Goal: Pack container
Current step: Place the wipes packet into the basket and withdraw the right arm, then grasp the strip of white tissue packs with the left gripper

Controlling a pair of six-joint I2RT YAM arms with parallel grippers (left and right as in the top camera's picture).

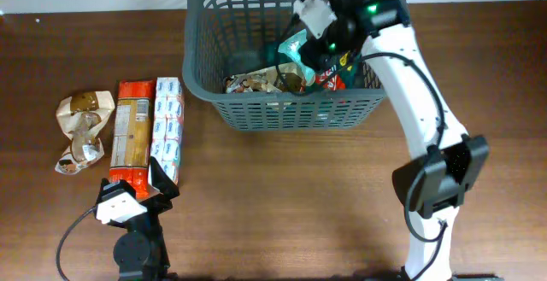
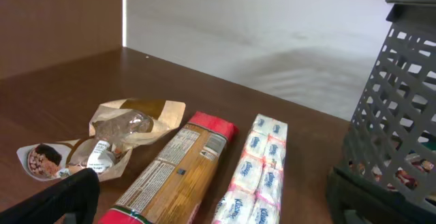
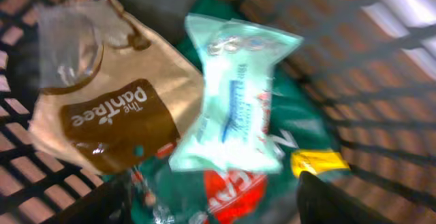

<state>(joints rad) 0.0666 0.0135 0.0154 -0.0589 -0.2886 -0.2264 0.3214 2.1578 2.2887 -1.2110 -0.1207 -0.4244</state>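
The container (image 1: 256,110) is a large dark grey lattice basket at the back centre of the table. My right gripper (image 1: 329,46) is inside it, open and empty. In the right wrist view its fingers (image 3: 218,207) are spread above a pale mint packet (image 3: 235,105). That packet lies on a green and red packet (image 3: 245,186), next to a brown paper bag (image 3: 116,108). My left gripper (image 1: 154,185) is open and empty near the front left, just short of an orange pasta packet (image 1: 132,131). Both of its fingers (image 2: 61,197) show in the left wrist view.
Left of the basket lie a crumpled brown paper bag (image 1: 81,127), the pasta packet (image 2: 170,176) and a white tissue multipack (image 1: 168,127), side by side. The basket wall (image 2: 402,115) stands at the right of the left wrist view.
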